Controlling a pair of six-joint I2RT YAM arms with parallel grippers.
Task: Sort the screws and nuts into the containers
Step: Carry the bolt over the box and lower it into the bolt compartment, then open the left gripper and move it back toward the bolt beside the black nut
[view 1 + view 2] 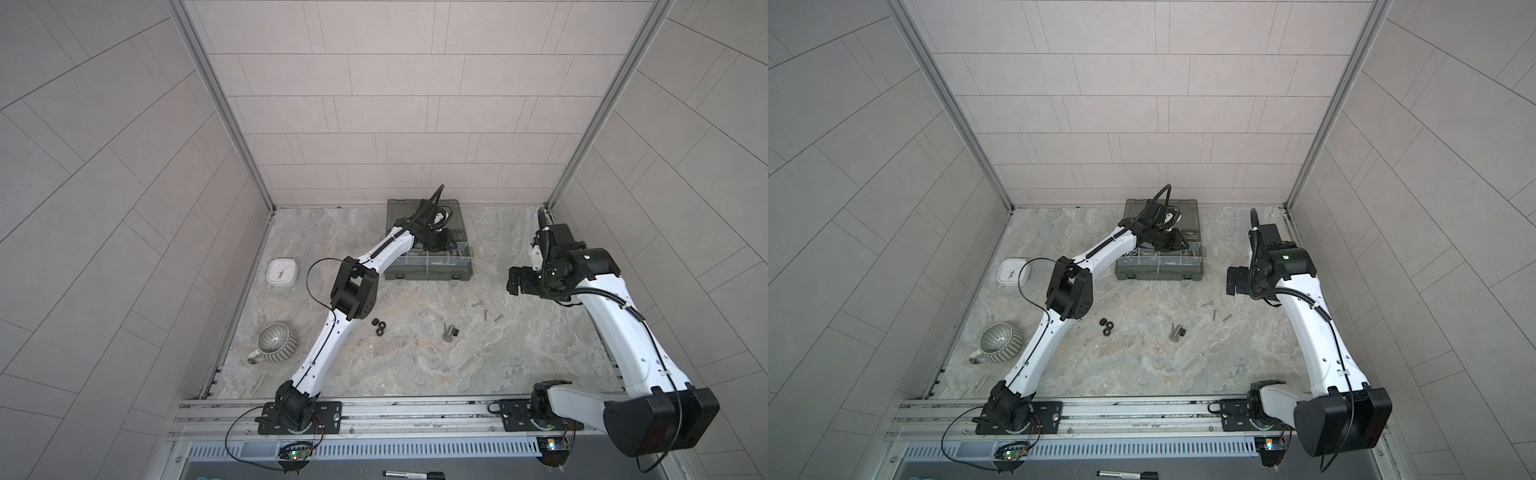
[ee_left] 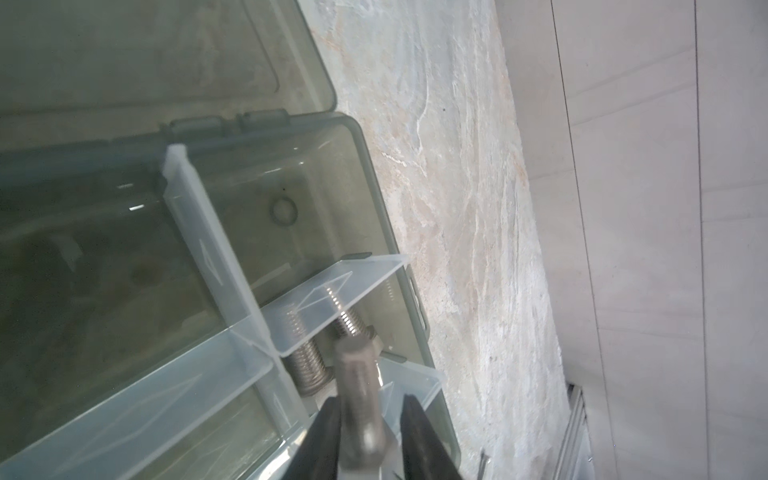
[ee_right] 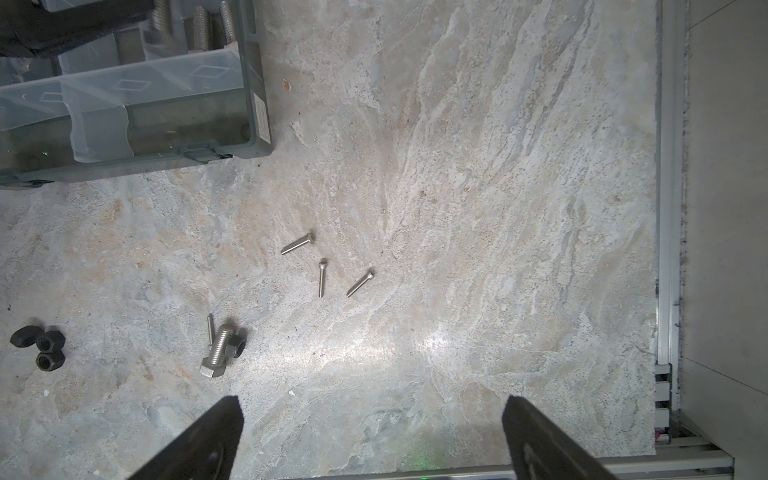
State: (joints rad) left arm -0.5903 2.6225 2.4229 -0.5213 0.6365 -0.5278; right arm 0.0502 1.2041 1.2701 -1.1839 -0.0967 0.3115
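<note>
My fingers [image 2: 320, 444] are black, the bolt [image 2: 357, 407] dull silver. The case [image 2: 316, 174] is translucent grey-green with clear dividers [image 2: 216, 257]; the tabletop [image 3: 457, 208] is veined grey-beige, the loose nuts [image 3: 39, 347] black.

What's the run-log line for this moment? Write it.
left claw: open, hex bolt between jaws, over organizer case | right claw: open, empty | table: loose hex bolt, thin screws, black nuts
</note>
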